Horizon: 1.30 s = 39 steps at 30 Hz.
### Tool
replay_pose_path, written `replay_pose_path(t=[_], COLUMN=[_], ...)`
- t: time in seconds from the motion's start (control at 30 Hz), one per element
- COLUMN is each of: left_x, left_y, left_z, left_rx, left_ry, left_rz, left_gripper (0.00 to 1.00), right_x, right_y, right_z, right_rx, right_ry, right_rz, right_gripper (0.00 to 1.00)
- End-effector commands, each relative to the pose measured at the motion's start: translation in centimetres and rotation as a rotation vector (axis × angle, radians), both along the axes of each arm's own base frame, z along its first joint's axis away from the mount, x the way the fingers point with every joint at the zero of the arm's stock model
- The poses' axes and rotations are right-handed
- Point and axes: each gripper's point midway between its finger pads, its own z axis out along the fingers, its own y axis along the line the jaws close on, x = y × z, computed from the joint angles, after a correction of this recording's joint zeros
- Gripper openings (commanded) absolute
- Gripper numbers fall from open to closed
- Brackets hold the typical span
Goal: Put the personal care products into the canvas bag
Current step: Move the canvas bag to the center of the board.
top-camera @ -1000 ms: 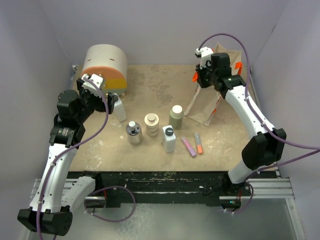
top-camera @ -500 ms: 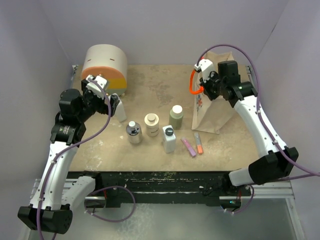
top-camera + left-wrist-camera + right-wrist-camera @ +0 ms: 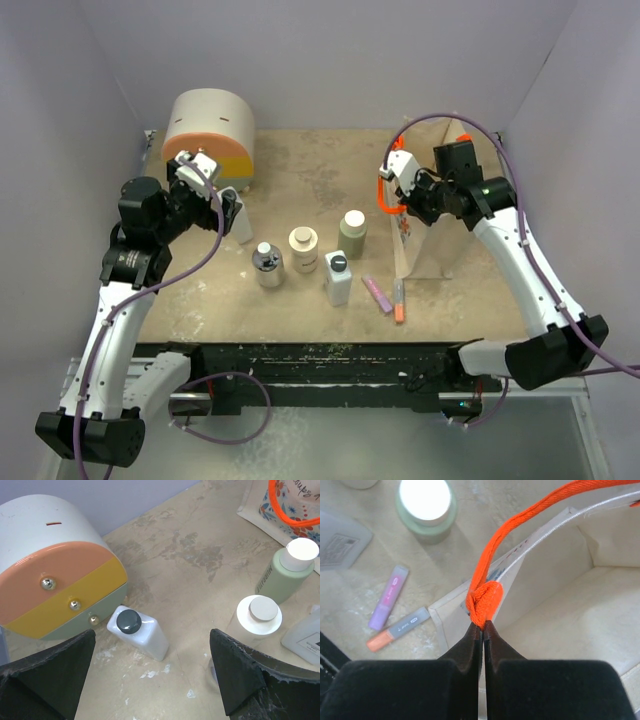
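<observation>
The beige canvas bag (image 3: 432, 240) stands at the right, its inside (image 3: 590, 615) showing in the right wrist view. My right gripper (image 3: 482, 625) is shut on its bunched orange handle (image 3: 520, 525), at the bag's left rim (image 3: 397, 188). In a row stand a clear-grey bottle (image 3: 266, 266), a cream jar (image 3: 303, 249), a green bottle (image 3: 352, 233) and a white bottle with a black cap (image 3: 338, 279). A second white bottle (image 3: 137, 632) stands by the drawer box. My left gripper (image 3: 151, 650) hangs open above it, holding nothing.
The round cream, orange and yellow drawer box (image 3: 210, 135) sits at the back left. A purple marker (image 3: 377, 293) and a grey-orange marker (image 3: 399, 300) lie right in front of the bag. Purple walls close in the table on three sides.
My right gripper has shut on the orange handle and drawn the bag forward, from leaning to upright. The grey-orange marker has shifted a little nearer. The left arm has barely moved.
</observation>
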Motion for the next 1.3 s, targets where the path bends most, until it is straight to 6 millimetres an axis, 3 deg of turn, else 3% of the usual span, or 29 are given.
replay_pose_path(t=[0.0,0.17,0.4,0.57,0.63,0.73,0.8,0.87,1.1,1.27], left_x=[-0.1,-0.2,-0.4,-0.5,-0.6,-0.6,-0.5,-0.4,0.2,0.6], left_y=[-0.4,-0.6,-0.9,-1.0,-1.0,-0.9,-0.7,-0.6,1.3,2.5], left_z=[2.3,2.2,2.0,2.0,2.1,2.5,2.6,2.8,3.9,4.3], left_rx=[0.0,-0.002,-0.004,-0.001,-0.001,0.001,0.003,0.003,0.013,0.021], left_ry=[-0.059,-0.053,-0.045,-0.045,-0.045,-0.05,-0.052,-0.054,-0.076,-0.087], left_rz=[-0.038,-0.049,-0.068,-0.076,-0.076,-0.072,-0.064,-0.052,0.059,0.123], left_gripper=[0.99,0.99,0.99,0.99,0.99,0.99,0.99,0.99,0.99,0.99], right_x=[-3.1,-4.4,-3.8,-1.6,-1.0,-0.4,-0.3,-0.2,1.4,3.1], right_y=[1.7,2.9,3.0,2.0,2.2,3.2,4.0,5.1,9.8,12.3], right_z=[-0.4,-0.2,0.5,4.8,6.9,9.8,11.2,11.9,9.8,6.1], right_rx=[0.041,0.094,0.094,0.094,0.123,0.18,0.217,0.242,0.22,0.159], right_ry=[0.07,0.088,0.032,-0.157,-0.223,-0.302,-0.331,-0.339,-0.266,-0.194], right_rz=[0.123,0.179,0.159,0.071,0.064,0.079,0.101,0.131,0.189,0.182], right_gripper=[0.0,0.0,0.01,0.31,0.42,0.66,0.75,0.77,0.79,0.81])
